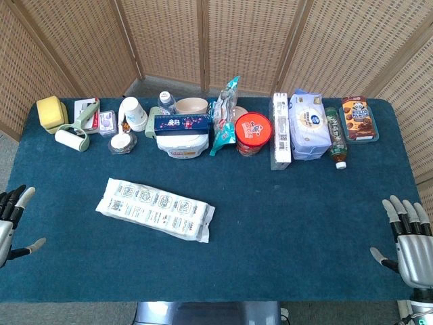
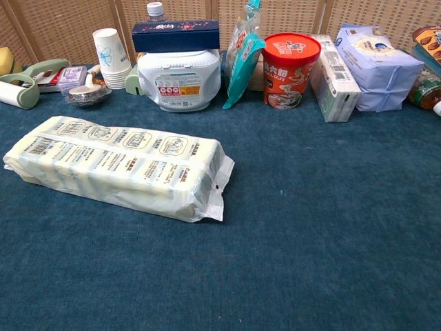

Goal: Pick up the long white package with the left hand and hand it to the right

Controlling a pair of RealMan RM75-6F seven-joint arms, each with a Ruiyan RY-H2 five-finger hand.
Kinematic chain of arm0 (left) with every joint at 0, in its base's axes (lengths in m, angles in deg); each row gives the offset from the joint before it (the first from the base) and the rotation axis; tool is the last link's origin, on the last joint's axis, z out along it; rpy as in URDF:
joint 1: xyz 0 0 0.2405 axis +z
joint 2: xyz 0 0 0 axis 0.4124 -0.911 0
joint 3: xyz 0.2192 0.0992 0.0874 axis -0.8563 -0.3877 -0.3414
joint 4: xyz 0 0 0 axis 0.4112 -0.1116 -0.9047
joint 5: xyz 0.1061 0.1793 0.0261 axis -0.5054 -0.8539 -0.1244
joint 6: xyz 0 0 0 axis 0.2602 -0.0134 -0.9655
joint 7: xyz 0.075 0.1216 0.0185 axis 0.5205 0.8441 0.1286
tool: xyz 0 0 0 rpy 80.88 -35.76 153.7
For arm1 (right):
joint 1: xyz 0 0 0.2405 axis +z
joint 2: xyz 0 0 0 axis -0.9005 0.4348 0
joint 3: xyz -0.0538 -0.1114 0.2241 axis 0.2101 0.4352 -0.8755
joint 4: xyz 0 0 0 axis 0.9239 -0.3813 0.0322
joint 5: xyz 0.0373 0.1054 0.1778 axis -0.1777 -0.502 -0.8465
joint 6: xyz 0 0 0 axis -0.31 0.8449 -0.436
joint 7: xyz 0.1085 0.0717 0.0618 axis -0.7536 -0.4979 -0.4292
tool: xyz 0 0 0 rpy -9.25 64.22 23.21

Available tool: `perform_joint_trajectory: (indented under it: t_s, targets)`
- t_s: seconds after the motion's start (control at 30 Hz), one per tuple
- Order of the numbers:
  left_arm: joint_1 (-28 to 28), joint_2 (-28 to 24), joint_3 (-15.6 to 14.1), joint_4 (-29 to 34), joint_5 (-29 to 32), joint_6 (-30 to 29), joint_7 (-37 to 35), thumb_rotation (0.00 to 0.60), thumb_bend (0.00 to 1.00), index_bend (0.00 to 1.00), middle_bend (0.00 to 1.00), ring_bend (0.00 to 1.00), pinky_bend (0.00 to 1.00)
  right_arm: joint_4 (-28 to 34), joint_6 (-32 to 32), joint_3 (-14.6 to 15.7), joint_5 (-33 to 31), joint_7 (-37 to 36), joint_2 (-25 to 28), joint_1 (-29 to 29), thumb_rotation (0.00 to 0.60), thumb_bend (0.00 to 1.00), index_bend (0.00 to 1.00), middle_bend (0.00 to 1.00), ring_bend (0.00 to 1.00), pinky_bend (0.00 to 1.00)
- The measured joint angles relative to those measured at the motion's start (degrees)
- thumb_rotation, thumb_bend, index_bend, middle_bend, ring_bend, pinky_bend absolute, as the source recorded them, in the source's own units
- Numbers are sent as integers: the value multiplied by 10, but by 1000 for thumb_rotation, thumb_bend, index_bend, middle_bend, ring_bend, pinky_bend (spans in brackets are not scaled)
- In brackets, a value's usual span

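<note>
- White and crinkly, the long white package (image 1: 155, 209) lies flat on the blue counter (image 1: 304, 223), left of centre and skewed, well in front of the row of goods along the back edge.
- Your first step, as I judge it, is the reach: neither robot hand touches anything yet.
- Bring the left robot hand (image 1: 13, 222) in over the package's nearer left end and turn it to close across the narrow width, not the length.
- The soft film wrap may slip or buckle, so grip near the middle to keep the ends from sagging.
- Leave one end free for the right to take.
- The left robot hand sits at the counter's left edge, fingers spread, holding nothing.
- The right robot hand (image 1: 406, 244) waits at the right edge, fingers level and apart, likewise empty; the chest view shows neither.
</note>
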Motion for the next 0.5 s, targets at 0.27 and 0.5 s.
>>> perform_joint_trajectory:
  t_s: [0.27, 0.5]
  targets:
    - [-6, 1, -1, -12, -14, 16, 2, 600, 0, 0, 0, 0, 2, 5, -15, -1, -10, -5, 2, 4, 600, 0, 0, 0, 0, 0]
    - [-58, -15, -1, -6, -45, 81, -5, 600, 0, 0, 0, 0, 0, 11, -22, 3, -7, -5, 3, 5, 600, 0, 0, 0, 0, 0]
